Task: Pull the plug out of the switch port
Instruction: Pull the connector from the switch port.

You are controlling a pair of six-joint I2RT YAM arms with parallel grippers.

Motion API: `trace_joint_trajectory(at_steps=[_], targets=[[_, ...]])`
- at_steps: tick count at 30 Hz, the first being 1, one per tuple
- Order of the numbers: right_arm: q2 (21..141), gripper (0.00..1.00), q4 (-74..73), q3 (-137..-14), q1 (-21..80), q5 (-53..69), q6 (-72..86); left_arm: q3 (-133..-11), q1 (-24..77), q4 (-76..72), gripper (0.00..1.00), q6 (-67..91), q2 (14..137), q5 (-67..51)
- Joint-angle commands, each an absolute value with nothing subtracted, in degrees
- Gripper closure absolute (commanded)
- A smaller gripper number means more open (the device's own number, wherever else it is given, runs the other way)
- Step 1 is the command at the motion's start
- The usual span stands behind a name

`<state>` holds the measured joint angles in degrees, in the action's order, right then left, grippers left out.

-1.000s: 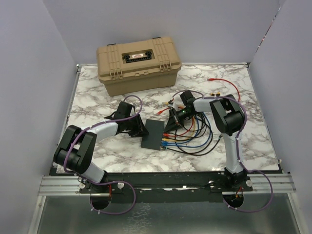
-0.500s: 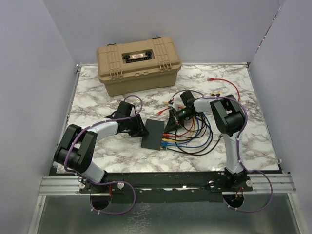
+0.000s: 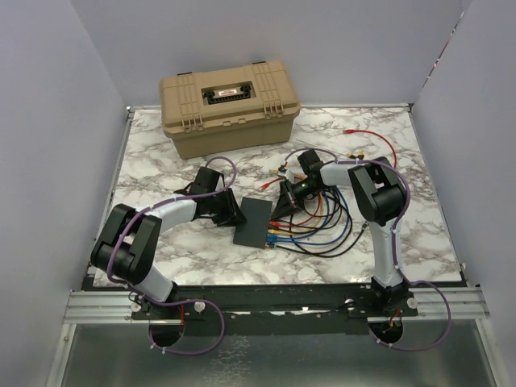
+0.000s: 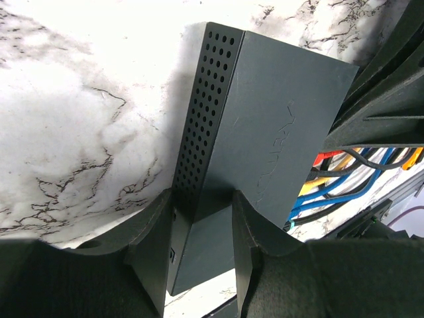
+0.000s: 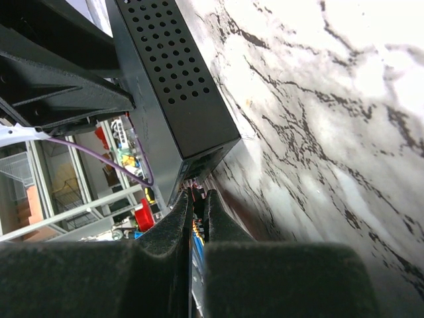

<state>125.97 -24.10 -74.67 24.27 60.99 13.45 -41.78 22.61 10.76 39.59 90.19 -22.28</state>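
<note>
Closest to the arm bases, a bunch of colored wires [image 3: 318, 234] loops just right of the switch [image 3: 256, 222] and runs to its right edge, where the ports are. The switch is a thin black box lying on the marble table [image 3: 153, 169]. The left gripper [image 4: 203, 199] is at the switch's left edge, clamped on the box with one finger on each side. The right gripper [image 5: 199, 199] is at the switch's right edge, by a corner, with its fingers pressed almost together. A bit of red shows in the slit, but I cannot tell if that is the plug. Far behind the switch sits a tan toolbox [image 3: 230, 105].

The switch looks light, hard and smooth, so I think it would slide if nothing held it. The plug is probably small and stiff, and its wire is soft and bendy. It seems best to pinch the hard plug right next to the switch, not the wire, and pull straight away from the switch
</note>
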Motion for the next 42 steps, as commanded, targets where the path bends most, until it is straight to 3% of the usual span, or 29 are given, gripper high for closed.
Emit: trace_joint_trajectory(at_steps=[1,42], targets=[[126.73,1.00,-27.62,-72.15,24.61,52.98,10.46,-37.03,23.40,18.01,0.85,38.06,97.16,-10.72],[122.09,1.00,-28.79,-68.08,22.67,49.00,9.49,-35.45,22.12,18.54,0.90,38.94,97.53,-8.87]])
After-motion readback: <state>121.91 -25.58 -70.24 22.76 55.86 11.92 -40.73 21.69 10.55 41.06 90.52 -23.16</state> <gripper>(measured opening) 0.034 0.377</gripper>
